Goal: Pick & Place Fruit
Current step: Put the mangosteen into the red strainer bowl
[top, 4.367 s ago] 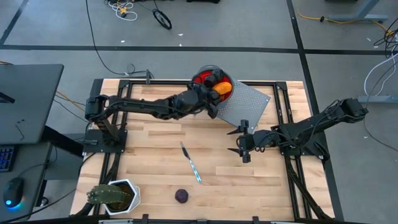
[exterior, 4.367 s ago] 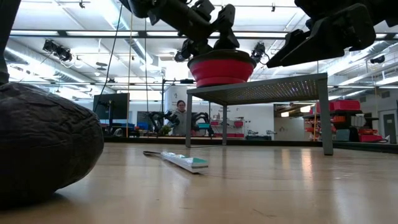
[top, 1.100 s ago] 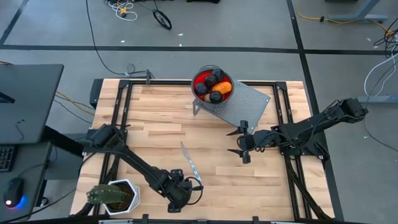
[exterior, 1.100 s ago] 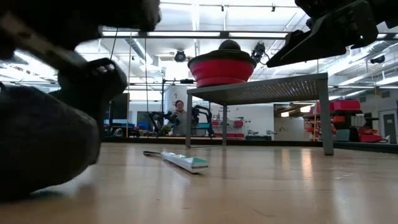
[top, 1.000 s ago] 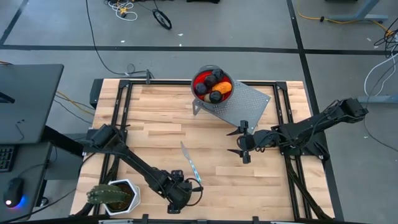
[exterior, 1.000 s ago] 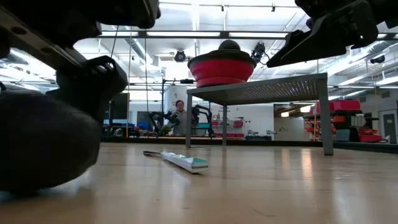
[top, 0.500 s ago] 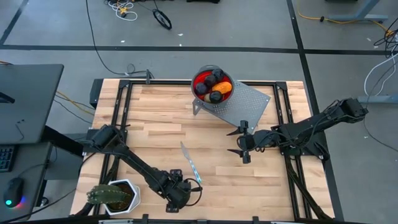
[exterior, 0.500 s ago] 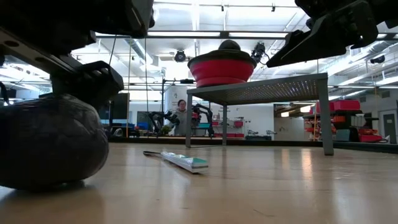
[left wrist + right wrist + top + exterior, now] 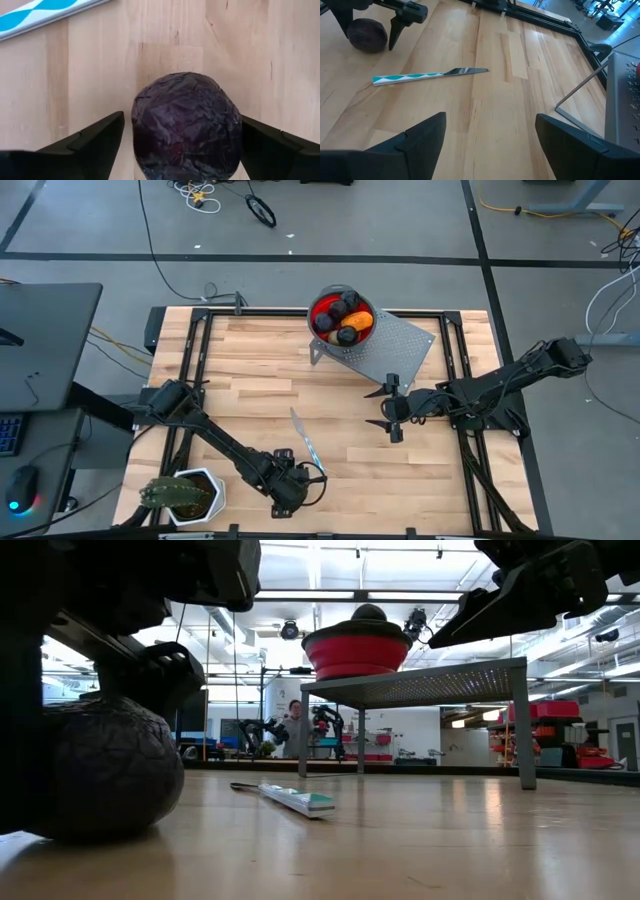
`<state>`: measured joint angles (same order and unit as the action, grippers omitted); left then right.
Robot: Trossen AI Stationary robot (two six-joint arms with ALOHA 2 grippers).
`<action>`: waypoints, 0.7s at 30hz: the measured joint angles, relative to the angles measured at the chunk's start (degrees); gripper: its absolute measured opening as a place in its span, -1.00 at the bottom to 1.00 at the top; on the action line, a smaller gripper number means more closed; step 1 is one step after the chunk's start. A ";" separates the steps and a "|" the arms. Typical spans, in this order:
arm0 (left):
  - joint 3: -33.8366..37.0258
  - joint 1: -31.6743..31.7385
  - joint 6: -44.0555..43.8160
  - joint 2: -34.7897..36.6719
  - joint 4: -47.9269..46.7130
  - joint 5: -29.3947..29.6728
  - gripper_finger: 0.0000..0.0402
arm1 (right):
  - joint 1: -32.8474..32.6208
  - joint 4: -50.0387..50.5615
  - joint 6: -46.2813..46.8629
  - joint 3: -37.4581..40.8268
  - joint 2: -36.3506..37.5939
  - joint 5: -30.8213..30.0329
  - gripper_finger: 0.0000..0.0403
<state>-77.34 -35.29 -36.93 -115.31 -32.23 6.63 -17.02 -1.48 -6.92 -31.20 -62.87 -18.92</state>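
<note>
Since the earliest pictures the left arm has swung away from the red bowl [image 9: 341, 313] on the metal stand [image 9: 390, 345] and come down at the near edge of the table [image 9: 250, 360], over the lone purple fruit [image 9: 186, 125]. In the last second its fingers have drawn in a little toward that fruit. The low view now shows the fruit [image 9: 108, 775] partly hidden, with the arm's dark bulk in front of it.

The left gripper [image 9: 290, 492] is parted, one finger [image 9: 95, 140] on each side of the purple fruit, with a thin gap of wood visible beside the fruit on at least one side. It straddles the fruit without a firm clamp that the pictures can confirm; the fruit rests on the table. The right gripper [image 9: 391, 411] hangs spread wide and empty over the middle of the table, just in front of the stand, unchanged.

The purple fruit is dark, round and wrinkled, with a dull sheen. It lies near the knife [image 9: 308, 442], just beside the handle end, not touching it. The other fruit [image 9: 343, 317], orange, red and dark, is heaped in the bowl. The plant [image 9: 180, 495] stands at the near left corner.
</note>
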 joint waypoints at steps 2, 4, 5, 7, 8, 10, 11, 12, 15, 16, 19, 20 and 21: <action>0.00 -0.02 0.11 0.00 0.00 0.00 0.72 | 0.00 0.01 0.00 0.00 0.00 0.00 0.58; 0.00 -0.02 0.11 0.00 -0.07 -0.02 0.64 | 0.00 0.02 0.00 0.00 0.00 0.00 0.58; 0.00 -0.02 0.14 0.00 -0.07 -0.02 0.60 | 0.00 0.02 0.00 0.00 0.00 0.00 0.58; 0.00 0.06 0.17 0.00 -0.14 -0.03 0.50 | 0.00 0.12 0.00 0.00 0.00 0.00 0.58; 0.00 0.16 0.19 0.00 -0.26 -0.09 0.44 | 0.00 0.21 0.00 0.00 0.00 0.00 0.58; -0.02 0.56 0.29 0.10 -0.54 -0.72 0.34 | 0.00 0.40 0.00 0.00 0.00 0.00 0.58; -0.02 0.83 0.17 0.25 -1.01 -1.19 0.30 | 0.00 0.42 0.00 0.00 0.00 0.00 0.58; -0.02 1.28 0.01 0.35 -1.52 -1.79 0.27 | 0.00 0.42 0.00 0.00 0.00 0.00 0.58; -1.51 2.79 -0.19 0.68 -5.03 -2.94 0.26 | 0.00 0.39 0.00 0.00 0.00 0.00 0.58; -2.21 3.44 -0.21 0.88 -6.44 -2.93 0.26 | 0.00 0.40 0.00 0.00 0.00 0.00 0.58; -4.47 5.37 0.44 1.82 -10.08 -2.46 0.34 | 0.00 0.40 0.00 0.00 0.00 0.00 0.58; -5.43 6.06 1.22 2.18 -11.30 -2.22 0.36 | 0.00 0.41 0.02 0.00 0.00 0.00 0.58; -6.43 6.74 1.95 2.63 -11.65 -1.60 0.37 | 0.00 0.46 0.00 0.00 0.00 0.00 0.58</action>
<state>-83.77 -28.55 -34.99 -112.67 -43.88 5.04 -17.02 -1.02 -6.92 -31.20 -62.87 -18.92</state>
